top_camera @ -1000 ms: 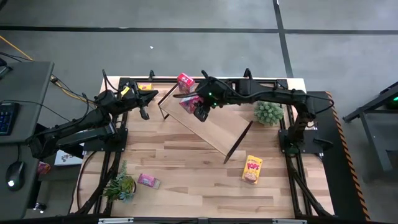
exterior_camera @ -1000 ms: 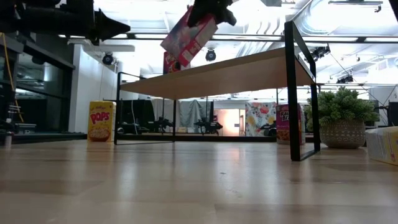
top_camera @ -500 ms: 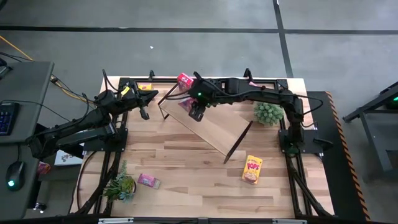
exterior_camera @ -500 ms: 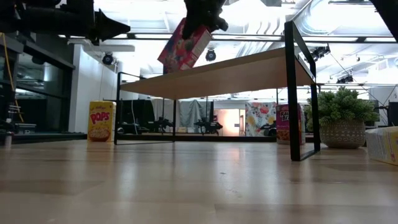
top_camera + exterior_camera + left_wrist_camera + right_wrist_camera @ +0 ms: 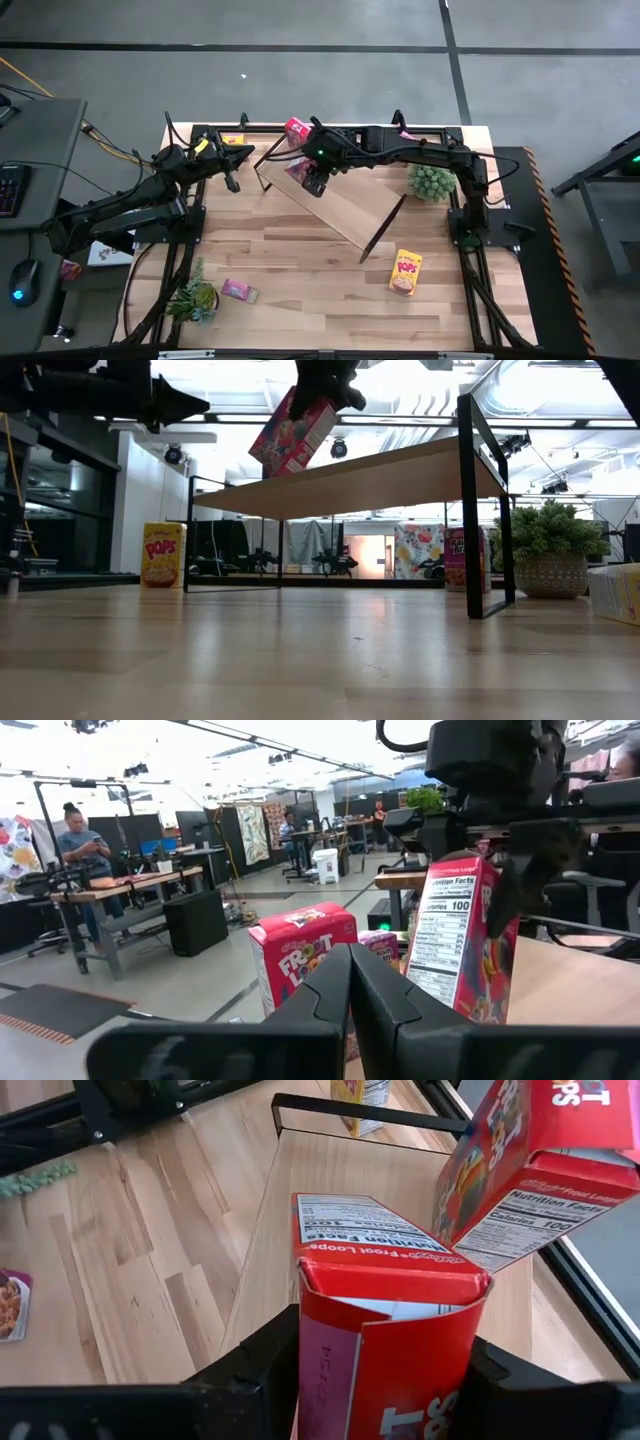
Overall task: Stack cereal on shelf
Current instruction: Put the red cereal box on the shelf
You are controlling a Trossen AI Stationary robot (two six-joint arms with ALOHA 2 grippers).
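Observation:
My right gripper (image 5: 317, 176) is over the left part of the shelf (image 5: 340, 205), a light-wood board on black end frames standing slantwise on the table. It is shut on a red cereal box (image 5: 293, 435). A second red cereal box (image 5: 300, 952) stands upright on the shelf's far left end. A yellow cereal box (image 5: 405, 272) and a small pink one (image 5: 238, 291) lie flat on the tabletop. My left gripper (image 5: 232, 172) hovers shut beyond the shelf's left end, holding nothing. My right gripper pinches the red box near its upper end (image 5: 385, 1295), one finger (image 5: 255, 1365) on each wide face. The fingers come slanting down from above. The box hangs tilted below them, its lower corner (image 5: 272, 472) close over the shelf board; whether it touches, I cannot tell.
A potted plant (image 5: 432, 180) stands by the shelf's right end, another (image 5: 192, 300) at the near left corner. A yellow box (image 5: 232, 140) stands at the far left edge. Bare tabletop lies in front of the shelf.
My right gripper has carried the red box a little toward the table's left along the shelf and slightly down, still shut on it. The box stays tilted and now hangs lower over the board.

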